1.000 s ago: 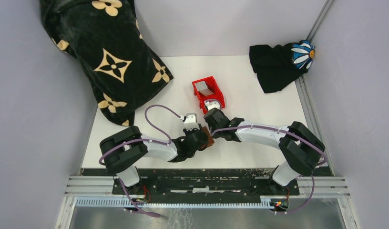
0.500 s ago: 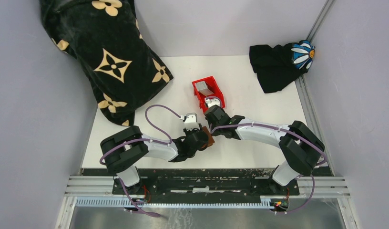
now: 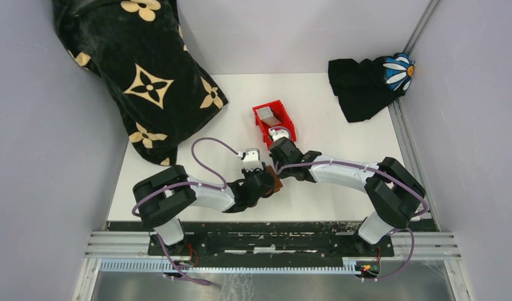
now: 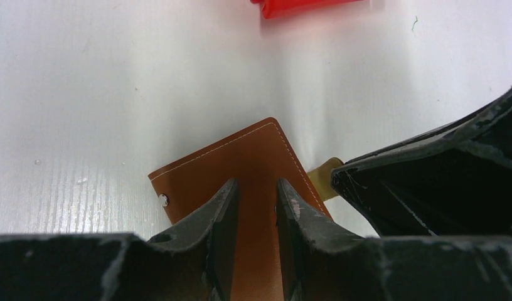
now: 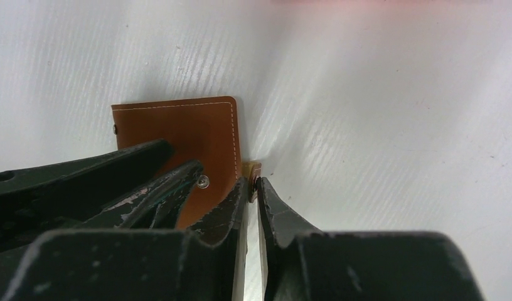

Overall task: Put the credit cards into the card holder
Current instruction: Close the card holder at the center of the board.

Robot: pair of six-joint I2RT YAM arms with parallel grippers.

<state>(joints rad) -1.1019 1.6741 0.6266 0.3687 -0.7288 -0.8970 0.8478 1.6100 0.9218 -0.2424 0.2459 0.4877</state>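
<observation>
R gripper (image 5: 253, 183) nearly shut on snap tab (image 5: 251, 168) of card holder (image 5: 178, 125) mid-frame; L gripper (image 4: 256, 185) part-open, tips pinning it flat, so I'd peel tab up slow w/o dragging; credit cards (image 3: 270, 116) sit in red bin (image 3: 260, 125) above.

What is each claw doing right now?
Left gripper: slightly open, fingertips pressing on the card holder.
Right gripper: closed on the holder's snap tab.
</observation>
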